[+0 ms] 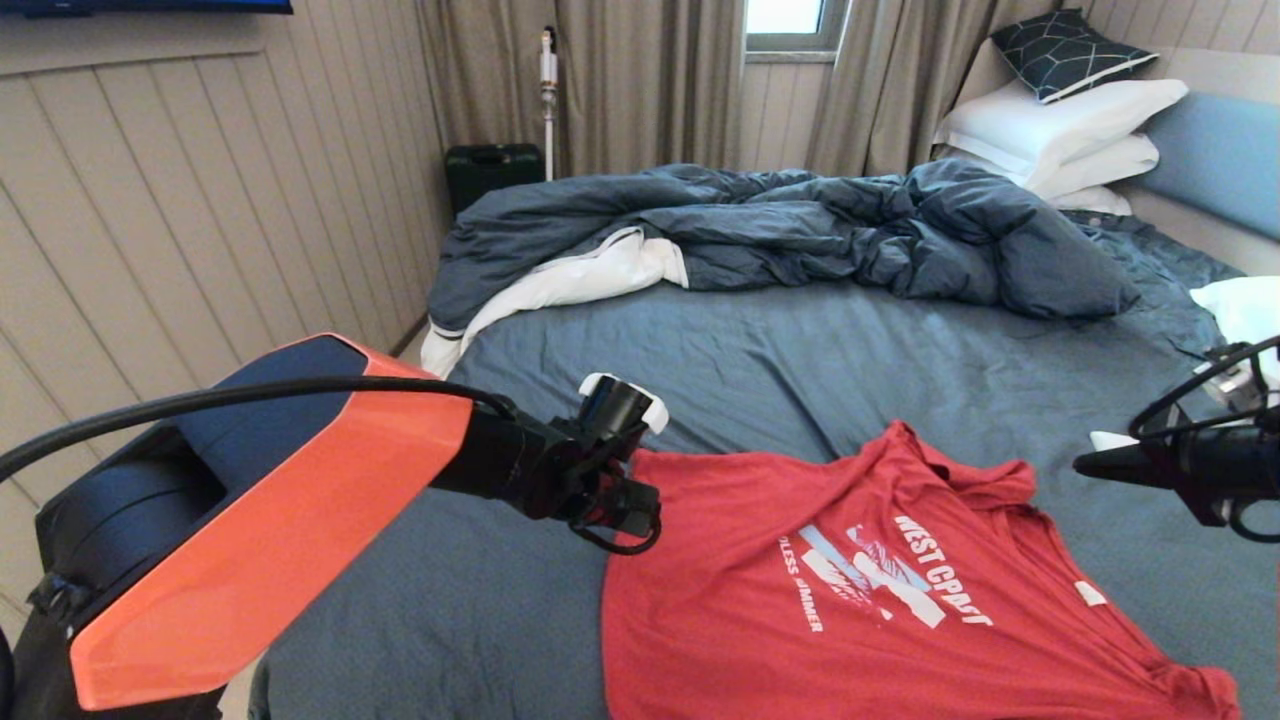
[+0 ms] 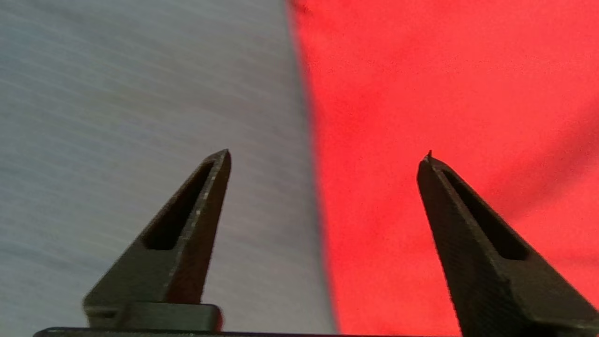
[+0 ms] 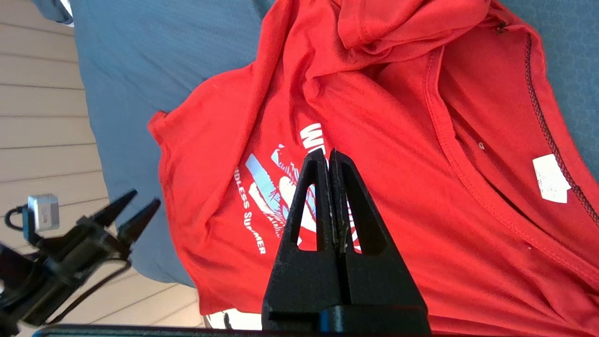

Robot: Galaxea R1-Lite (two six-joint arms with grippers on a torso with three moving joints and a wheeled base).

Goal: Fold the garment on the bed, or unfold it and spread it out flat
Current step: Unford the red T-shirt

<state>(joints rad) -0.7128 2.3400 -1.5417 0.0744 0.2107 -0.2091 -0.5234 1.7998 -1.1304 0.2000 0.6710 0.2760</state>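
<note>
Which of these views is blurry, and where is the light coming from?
Left wrist view: soft all over, shirt and sheet smeared, no weave visible. Right wrist view: sharp, the shirt's seams readable. Head view: sharp, with daylight from the window.

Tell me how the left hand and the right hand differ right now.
The left hand has its fingers spread wide apart; the right hand has its fingers pressed together. The left hand sits over the side edge of the red T-shirt, one finger above the blue sheet and one above red cloth; the right hand is near the shirt's collar. Neither holds any fabric.
</note>
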